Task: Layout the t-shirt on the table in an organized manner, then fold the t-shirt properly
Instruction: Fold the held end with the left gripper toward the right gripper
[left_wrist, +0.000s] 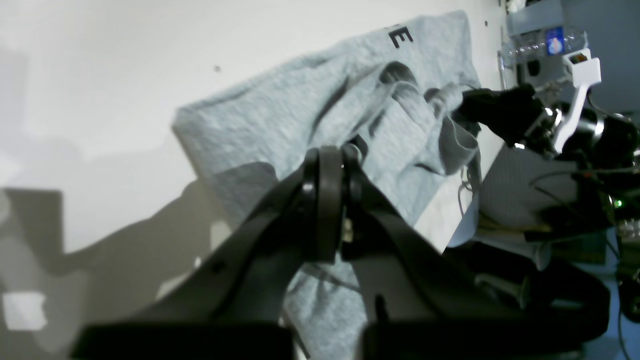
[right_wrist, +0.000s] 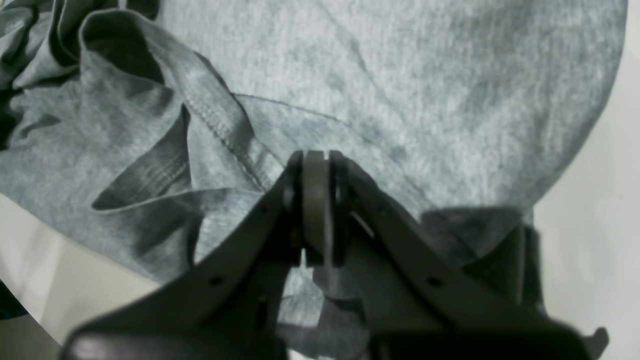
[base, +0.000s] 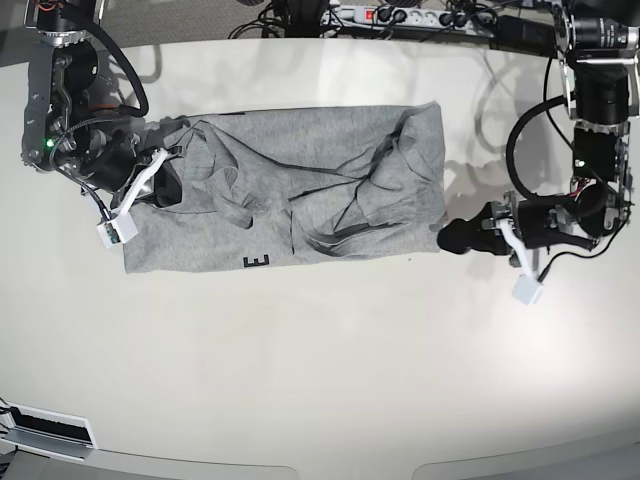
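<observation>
The grey t-shirt (base: 300, 190) lies crumpled lengthwise on the off-white table (base: 320, 360), a black letter E (base: 257, 262) showing at its near edge. My right gripper (base: 166, 178) is at the shirt's left end, shut on a raised fold of cloth; in its wrist view the fingertips (right_wrist: 316, 157) meet at a stitched hem of the t-shirt (right_wrist: 400, 75). My left gripper (base: 443, 238) is shut at the shirt's near right corner. In the left wrist view that gripper (left_wrist: 332, 152) hangs over the t-shirt (left_wrist: 280, 115); whether it pinches cloth does not show.
A power strip with cables (base: 400, 15) runs along the table's far edge. A white box (base: 45, 430) sits off the front left corner. Both arm bases stand at the far corners. Bare tabletop stretches in front of the shirt.
</observation>
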